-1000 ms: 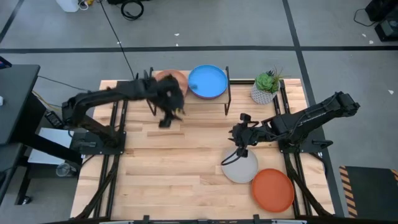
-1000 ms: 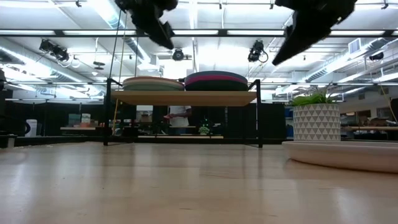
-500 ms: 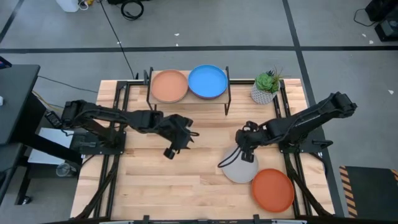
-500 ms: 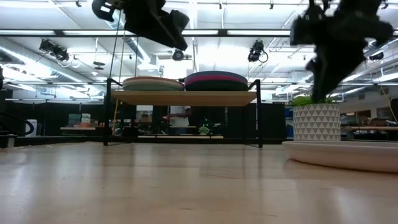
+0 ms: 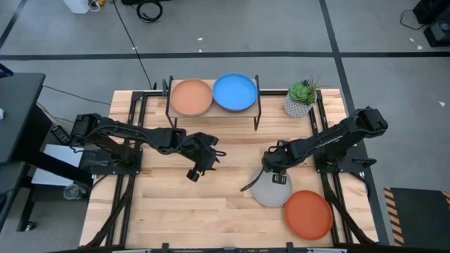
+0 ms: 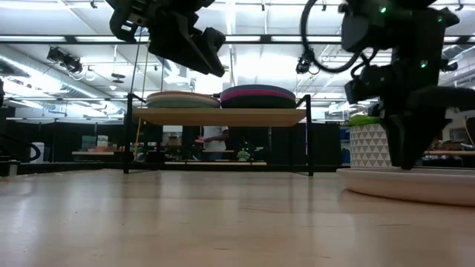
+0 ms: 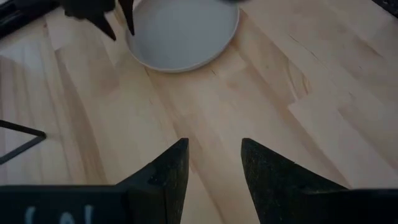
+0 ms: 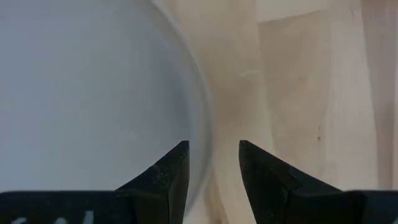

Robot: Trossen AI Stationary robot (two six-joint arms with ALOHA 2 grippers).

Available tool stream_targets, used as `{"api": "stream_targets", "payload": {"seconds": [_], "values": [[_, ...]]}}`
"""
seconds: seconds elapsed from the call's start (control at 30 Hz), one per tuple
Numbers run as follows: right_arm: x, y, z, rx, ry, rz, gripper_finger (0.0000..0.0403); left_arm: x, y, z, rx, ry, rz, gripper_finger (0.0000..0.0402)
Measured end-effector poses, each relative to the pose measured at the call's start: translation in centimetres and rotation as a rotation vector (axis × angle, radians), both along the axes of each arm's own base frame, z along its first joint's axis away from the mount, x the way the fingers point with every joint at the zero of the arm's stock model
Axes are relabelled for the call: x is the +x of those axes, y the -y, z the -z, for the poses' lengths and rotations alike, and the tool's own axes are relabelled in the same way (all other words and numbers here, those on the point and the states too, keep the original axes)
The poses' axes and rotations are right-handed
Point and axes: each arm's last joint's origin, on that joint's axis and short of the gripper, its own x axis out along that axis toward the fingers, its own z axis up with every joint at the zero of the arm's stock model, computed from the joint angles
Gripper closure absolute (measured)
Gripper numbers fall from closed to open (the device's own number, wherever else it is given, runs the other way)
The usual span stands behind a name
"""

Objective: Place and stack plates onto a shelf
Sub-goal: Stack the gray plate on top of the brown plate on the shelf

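Observation:
The shelf stands at the table's far edge with two stacks of plates on it. In the high view a tan-peach plate tops the left stack and a bright blue plate the right. A grey plate lies flat on the table right of centre, with an orange plate beside it toward the near right corner. My right gripper is open, pointing down at the grey plate's far-left rim, one finger over the plate and one outside it. My left gripper hovers open above the table's middle. My right gripper stands astride the grey plate's far-left rim from above. One finger is over the plate's inside and the other over the wood outside it. I cannot tell whether either finger touches the plate, which lies flat on the table.
A potted plant in a white patterned pot stands right of the shelf at the far edge. Bare slatted tabletop lies left of and nearer than the grey plate. In the low view the shelf board sits on black legs, well above the tabletop.
My left gripper has drawn back from the shelf's left stack toward the table's middle and near side, staying raised. My right gripper has come down onto the grey plate's far-left rim, tipping to point straight down. No plate has moved.

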Motion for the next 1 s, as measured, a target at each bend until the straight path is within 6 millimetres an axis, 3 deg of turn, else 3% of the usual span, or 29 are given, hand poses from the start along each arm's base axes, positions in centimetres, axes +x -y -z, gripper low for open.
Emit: {"api": "stream_targets", "payload": {"seconds": [0.23, 0.57, 0.7, 0.87, 1.0], "values": [[0.5, 1.0, 0.6, 0.055, -0.018, 0.011, 0.0269, 0.0, 0.0, 0.0, 0.0, -0.003, 0.0, 0.0247], [1.1, 1.6, 1.6, 0.095, -0.054, 0.017, 0.0357, -0.3, 0.4, 0.2, 0.009, -0.033, 0.02, 0.0246], [1.1, 2.4, 0.9, 0.115, -0.015, 0.051, 0.0389, -0.4, 1.4, 0.2, 0.047, -0.023, 0.089, 0.0246], [1.0, 3.9, -0.2, 0.136, 0.049, 0.109, 0.0381, -0.6, 3.4, 0.3, 0.152, 0.001, 0.194, 0.0246], [1.2, 5.4, -1.2, 0.191, 0.136, 0.129, 0.0381, 0.0, 5.3, 1.7, 0.335, 0.004, 0.244, 0.0246]]}}
